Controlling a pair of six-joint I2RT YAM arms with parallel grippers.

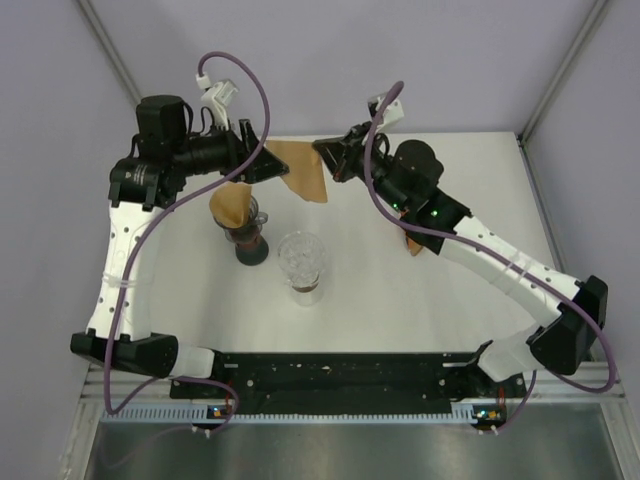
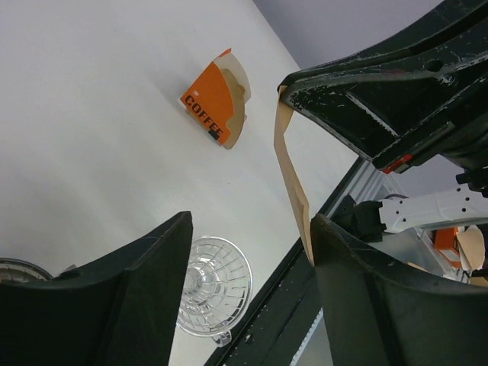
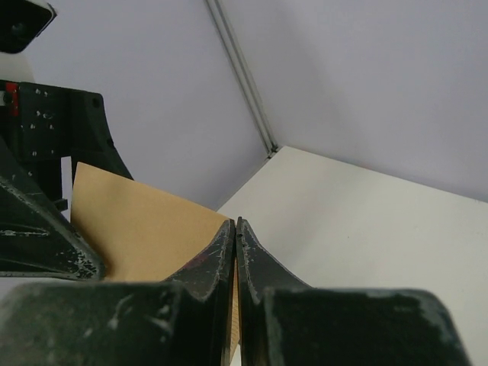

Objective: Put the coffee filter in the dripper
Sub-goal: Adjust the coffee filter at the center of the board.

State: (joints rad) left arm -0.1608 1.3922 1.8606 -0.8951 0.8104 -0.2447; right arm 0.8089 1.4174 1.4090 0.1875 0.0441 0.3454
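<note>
Brown, unbleached paper is what my two end effectors meet over: the coffee filter is a flat fan-shaped sheet, smooth and matte, with a straight top edge and a side that tapers downward. It hangs in the air above the bench, touching nothing below it. My right end effector has its fingers pressed together on one edge of the filter; from its own wrist the two dark, scuffed fingers meet with the paper pinched between them and spreading away to their left. My left end effector sits at the opposite end of the sheet with its fingers spread apart. Seen from that wrist, the filter appears edge-on as a thin tan strip running from my right end effector above down to the inner face of one left finger, while the other finger stands well clear of it. Whether the paper actually touches that finger I cannot tell. The glass dripper, clear and ribbed, stands on the bench on the base side of both end effectors, well apart from the filter; from the left wrist it shows just beyond the gap between my fingers. An orange packet marked COFFEE lies farther out on the bench. Another brown filter sits in a dark-based holder below my left end effector.
</note>
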